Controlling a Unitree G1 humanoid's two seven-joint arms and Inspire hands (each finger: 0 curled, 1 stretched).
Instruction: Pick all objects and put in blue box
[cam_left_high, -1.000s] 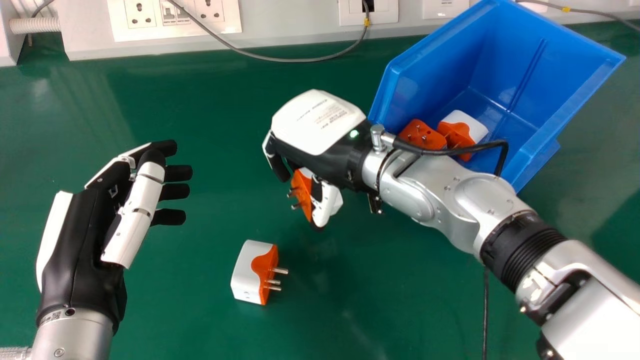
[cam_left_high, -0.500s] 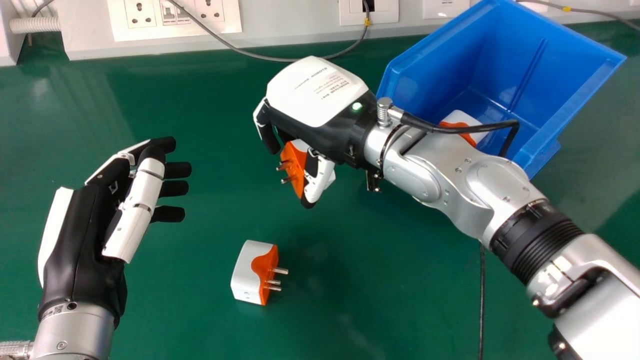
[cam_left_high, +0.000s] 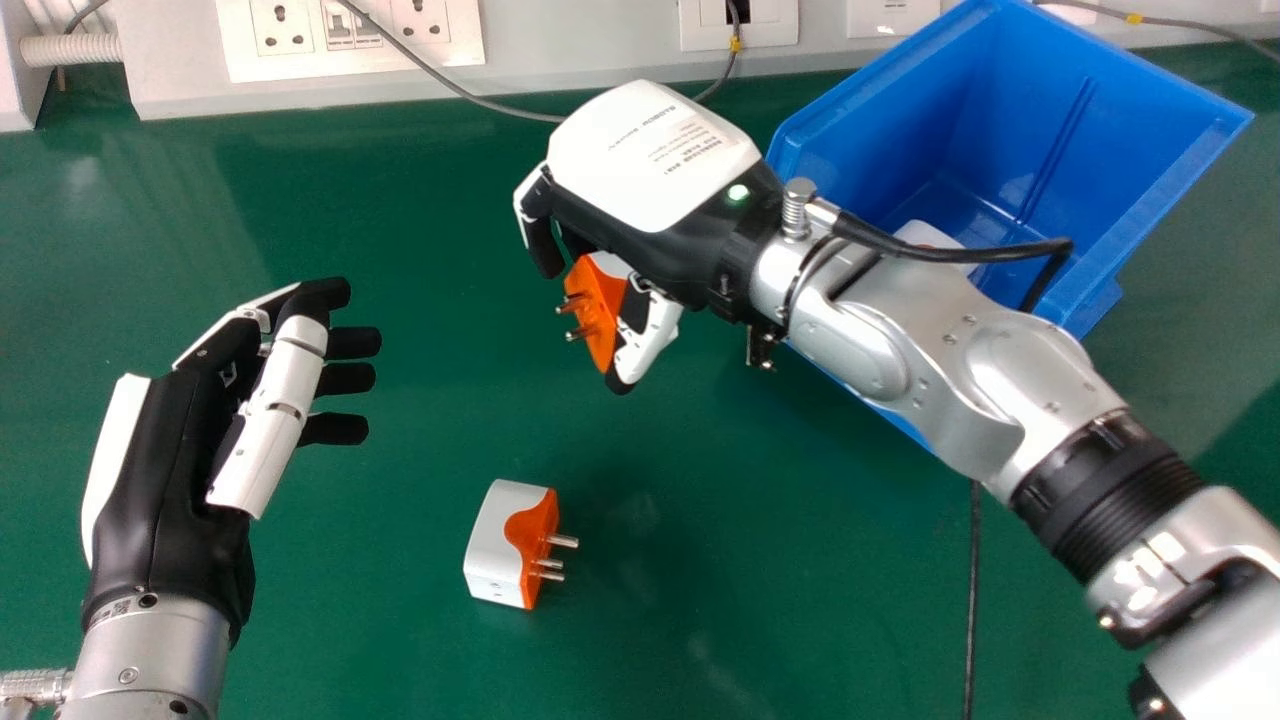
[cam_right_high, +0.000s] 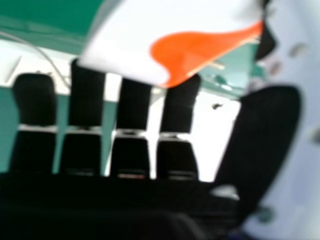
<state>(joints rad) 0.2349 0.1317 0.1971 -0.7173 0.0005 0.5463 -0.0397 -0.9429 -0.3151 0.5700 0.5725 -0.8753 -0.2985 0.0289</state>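
Observation:
In the head view my right hand (cam_left_high: 655, 190) is above the table, left of the blue box (cam_left_high: 1110, 240), its fingers and thumb curled round an orange and white plug adapter (cam_left_high: 600, 305) with its pins pointing left. The right hand view shows my right hand (cam_right_high: 132, 150) with the held adapter (cam_right_high: 185, 50) between fingers and thumb. A second adapter (cam_left_high: 505, 545), white with an orange face, lies on the table, pins to the right. Inside the box a white and orange piece (cam_left_high: 930, 236) is partly hidden by my right forearm. My left hand (cam_left_high: 165, 470) is empty at the left.
Wall sockets (cam_left_high: 350, 35) line the back edge of the green table (cam_left_high: 380, 620). A grey cable (cam_left_high: 480, 100) hangs from them behind my right hand. A thin black cable (cam_left_high: 973, 600) runs down the table below my right forearm.
My right hand has moved up toward the back of the table, carrying the adapter, and lately slightly right. Its forearm now covers more of the box's contents. The left hand has barely shifted.

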